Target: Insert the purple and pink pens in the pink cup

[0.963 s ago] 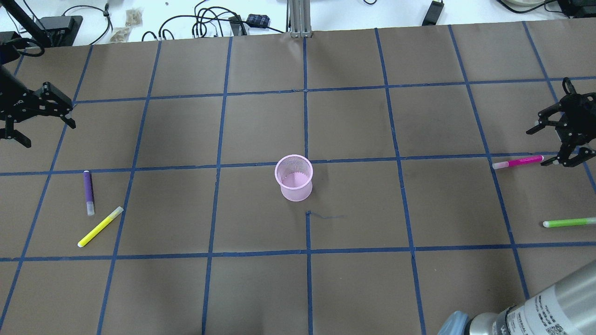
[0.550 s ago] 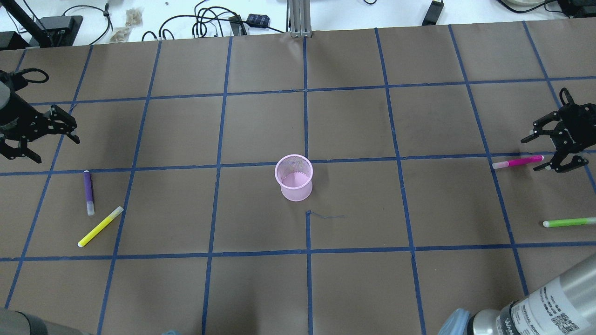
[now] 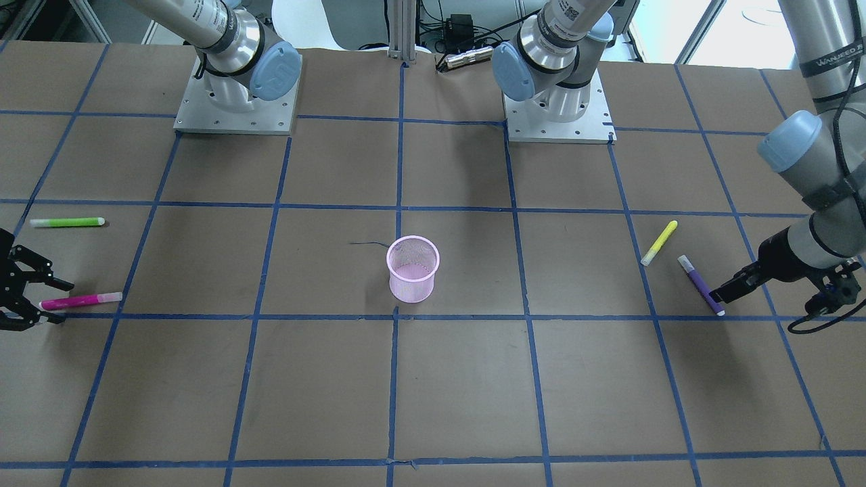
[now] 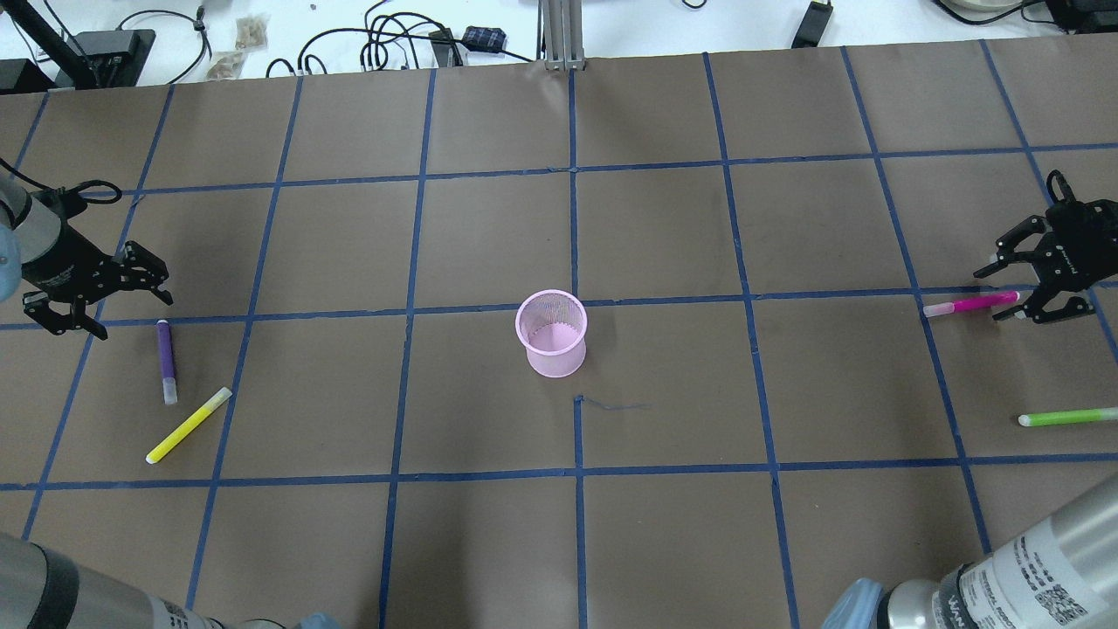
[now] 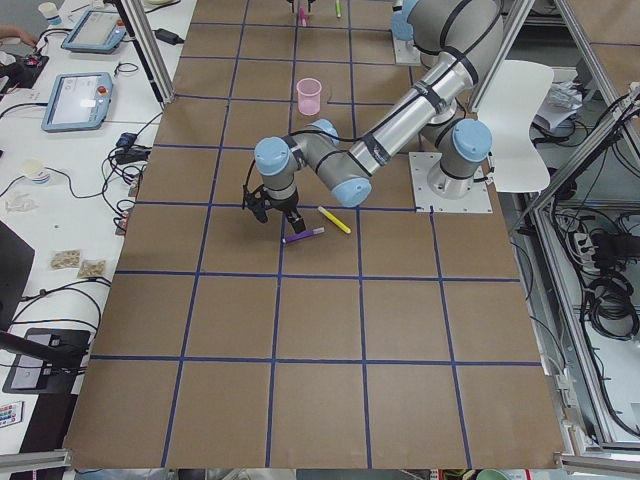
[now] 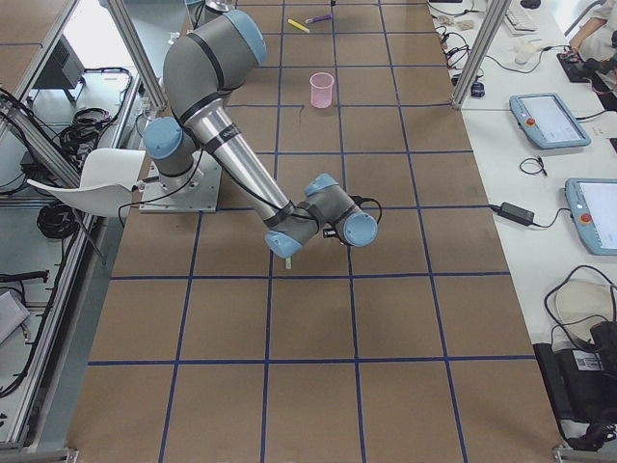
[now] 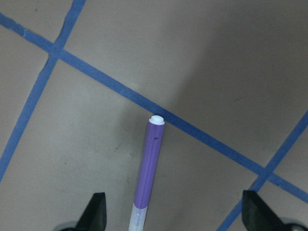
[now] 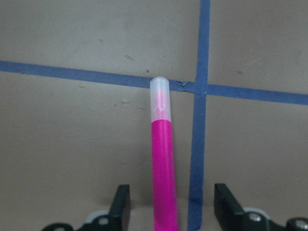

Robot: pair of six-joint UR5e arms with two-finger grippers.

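Standing upright near the middle of the desk [image 4: 664, 236], the pink cup [image 4: 551, 334] is a mesh holder with its open mouth up, just beside a crossing of 2 blue tape lines [image 4: 349, 313]. Both task pens lie flat on the brown paper, well apart from the cup and toward opposite ends of the desk.

The purple pen [image 4: 166, 358] is on the robot's left, lying roughly along the near-far direction with its pale cap toward the robot. A yellow pen [image 4: 188, 425] lies aslant just beside that cap, not touching it. The left end effector [image 4: 131, 316] hangs by the purple pen's far end with its 2 fingers spread wide. In the left wrist view the pen runs up between the fingertips, nearer the view's left one and clear of both.

The pink pen [image 4: 971, 304] is on the robot's right, lying across the desk with its pale cap pointing toward the cup. The right end effector [image 4: 991, 297] is spread too, with 1 finger on each side of the pen's coloured end. The right wrist view shows a gap between the pen and each finger, so nothing is pinched. A green pen [image 4: 1070, 418] lies nearer the robot, apart from the pink one.
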